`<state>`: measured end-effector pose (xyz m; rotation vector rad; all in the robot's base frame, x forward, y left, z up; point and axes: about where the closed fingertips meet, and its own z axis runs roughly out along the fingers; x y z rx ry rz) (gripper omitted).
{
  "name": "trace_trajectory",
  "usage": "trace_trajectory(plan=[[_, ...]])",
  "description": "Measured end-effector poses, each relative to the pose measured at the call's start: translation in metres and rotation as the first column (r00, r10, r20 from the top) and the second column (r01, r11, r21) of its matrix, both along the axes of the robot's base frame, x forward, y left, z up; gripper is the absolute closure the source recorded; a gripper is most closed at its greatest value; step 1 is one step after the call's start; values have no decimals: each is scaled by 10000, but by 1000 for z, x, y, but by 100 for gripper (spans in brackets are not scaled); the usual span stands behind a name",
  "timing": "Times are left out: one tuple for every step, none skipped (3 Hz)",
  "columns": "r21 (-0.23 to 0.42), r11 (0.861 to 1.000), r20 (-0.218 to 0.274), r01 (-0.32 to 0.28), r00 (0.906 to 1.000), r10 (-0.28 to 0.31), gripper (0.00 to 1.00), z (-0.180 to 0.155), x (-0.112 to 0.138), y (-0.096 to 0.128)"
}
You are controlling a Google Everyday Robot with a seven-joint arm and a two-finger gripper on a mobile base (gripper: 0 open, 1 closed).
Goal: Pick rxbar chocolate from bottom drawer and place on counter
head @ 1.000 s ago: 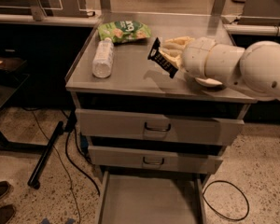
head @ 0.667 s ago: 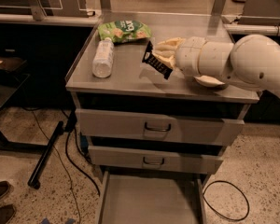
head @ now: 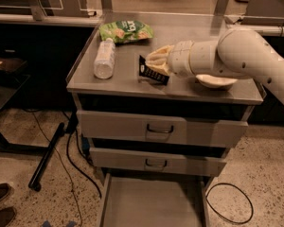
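Camera view, one item per line, placed against the desk (head: 128, 82).

- Desk: brushed-steel top of a grey drawer cabinet.
- Rxbar chocolate (head: 153, 73): black wrapper, near the middle of the desk, tilted, its lower edge on or just above the steel. There are rows of white lettering, too small to read.
- Gripper (head: 157, 63): over the middle of the desk, reaching in from the right on a cream arm (head: 236, 56). Its fingers (head: 160, 56) pinch the upper right edge of the bar.
- Clear plastic bottle (head: 104, 58): lying on its side along the desk's left edge, pale label unreadable.
- Green snack bag (head: 126, 31): at the back left of the desk, just behind the bottle. It has white print, and the brand is not legible.
- White bowl (head: 215, 81): at the front right of the desk, partly under the arm.
- Two upper drawers (head: 132, 126): below the desk, shut, with dark handles.
- Bottom drawer (head: 151, 202): lowest, pulled out, plain grey floor showing.
- Black cable (head: 229, 202): looped on the speckled floor, right of the bottom drawer.
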<state>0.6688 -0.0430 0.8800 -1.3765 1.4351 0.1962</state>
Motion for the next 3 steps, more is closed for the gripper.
trace_trajectory(plan=[[-487, 9981, -349, -388, 9987, 371, 97, -16, 3, 6], [-487, 9981, -349, -388, 9987, 372, 74, -16, 3, 6], [-487, 9981, -350, -389, 9987, 372, 51, -16, 3, 6]])
